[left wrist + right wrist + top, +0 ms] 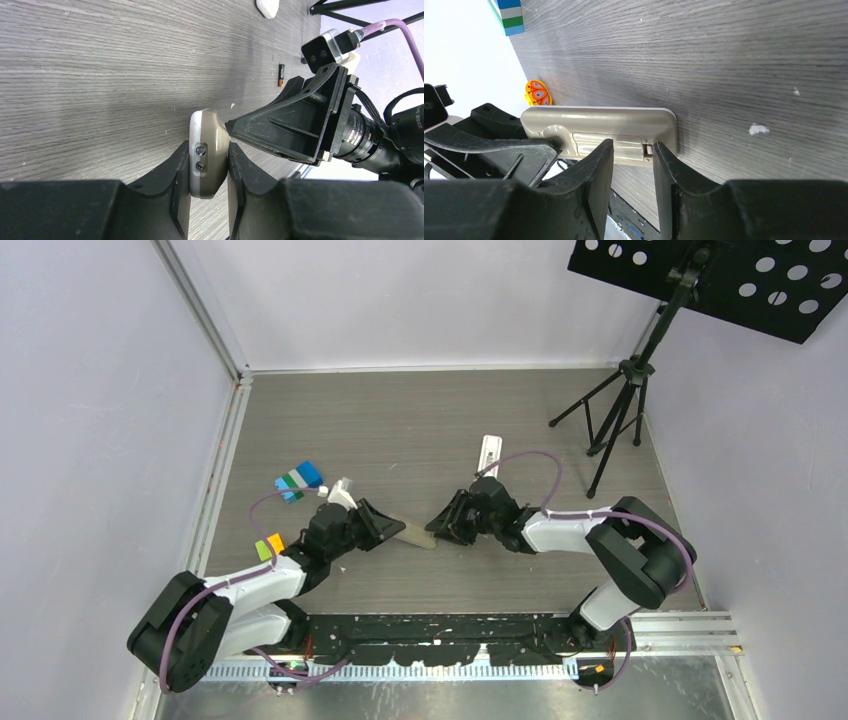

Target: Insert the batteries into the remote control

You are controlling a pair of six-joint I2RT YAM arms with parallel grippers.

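My left gripper (393,530) is shut on one end of the grey-tan remote control (416,536), clamping its white face and tan back between its pads (209,165). The remote's back (599,122) shows a ribbed panel with a small latch. My right gripper (437,525) is open, its two fingertips a narrow gap apart against that panel and latch (634,150). Another white thing lies apart on the table behind the right gripper; its end shows in the left wrist view (267,6). One dark slim battery (281,75) lies on the table.
A stack of blue, green and white blocks (300,478) lies behind the left arm. A yellow-orange toy (538,93) sits near the left wall. A black tripod stand (620,410) stands at the back right. White flecks (758,129) dot the table.
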